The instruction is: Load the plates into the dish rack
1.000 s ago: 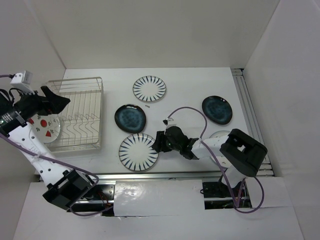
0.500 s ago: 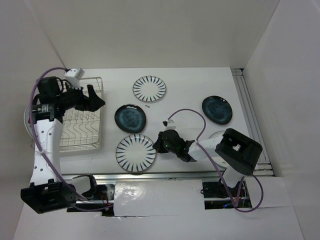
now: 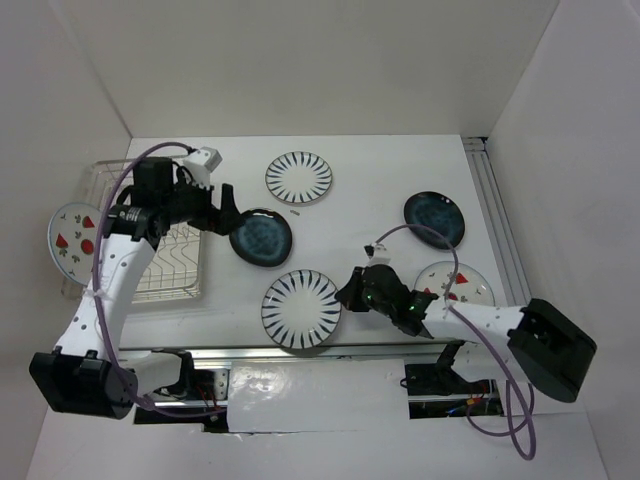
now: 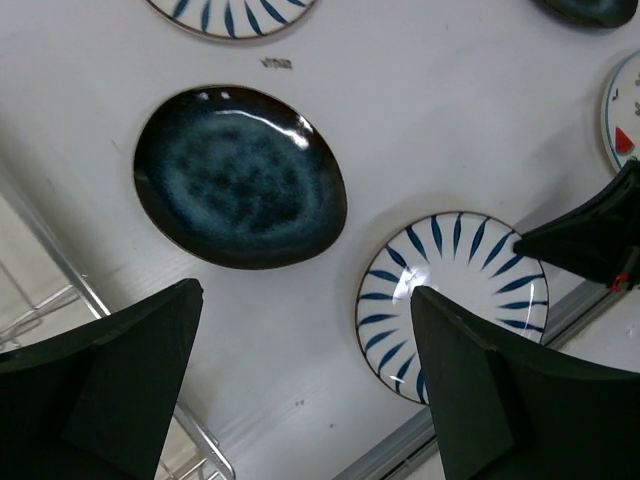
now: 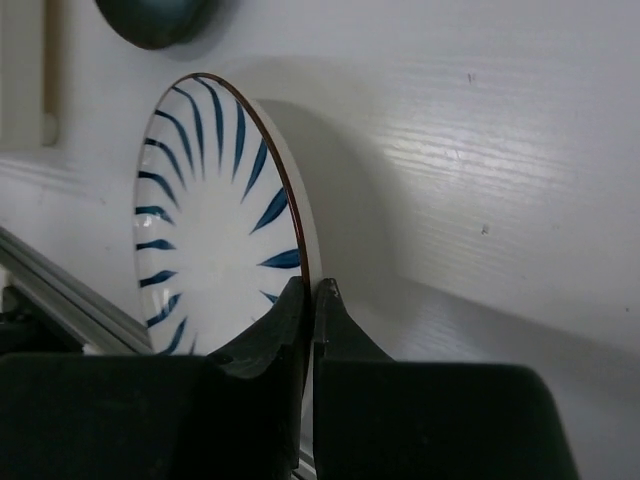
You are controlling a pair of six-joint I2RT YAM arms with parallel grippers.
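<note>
The striped plate sits near the table's front edge, its rim pinched by the right hand (fingers nearly touching). The left hand, spread wide, hovers by a dark blue plate, just right of the dish rack.

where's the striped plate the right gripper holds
Top view: striped plate at the table's near edge, centre, right gripper on its right rim, dark blue plate beyond.

Six plates and one dish rack.
</note>
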